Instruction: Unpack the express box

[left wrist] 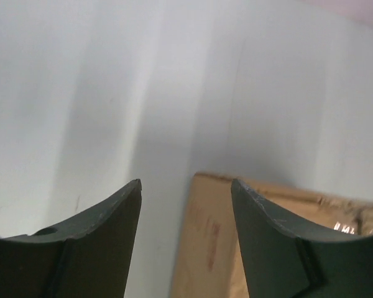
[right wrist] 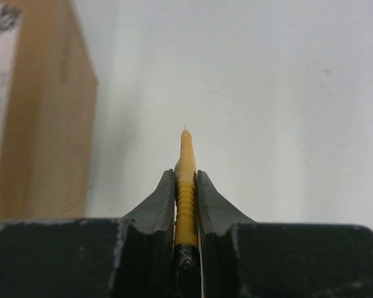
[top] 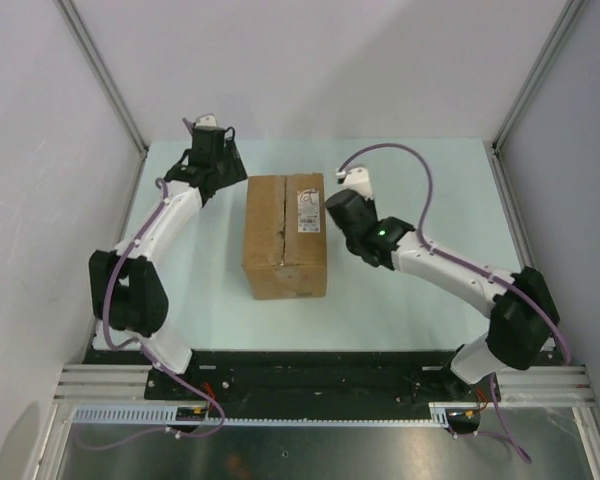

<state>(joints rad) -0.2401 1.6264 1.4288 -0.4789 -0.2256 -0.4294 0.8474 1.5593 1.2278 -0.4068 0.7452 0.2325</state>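
The express box [top: 280,240], a brown cardboard carton with closed flaps and a white label [top: 308,206], stands mid-table. My left gripper [top: 230,172] hovers by the box's far left corner. In the left wrist view it [left wrist: 186,184] is open and empty, with the box's corner [left wrist: 211,242] below between the fingers. My right gripper [top: 340,203] is beside the box's far right edge. In the right wrist view it [right wrist: 186,177] is shut on a yellow utility knife [right wrist: 185,149] whose tip points out over the table. The box's side [right wrist: 46,124] is at the left.
The pale green tabletop [top: 410,160] is enclosed by white walls at the back and sides. The black arm-mount rail [top: 310,375] runs along the near edge.
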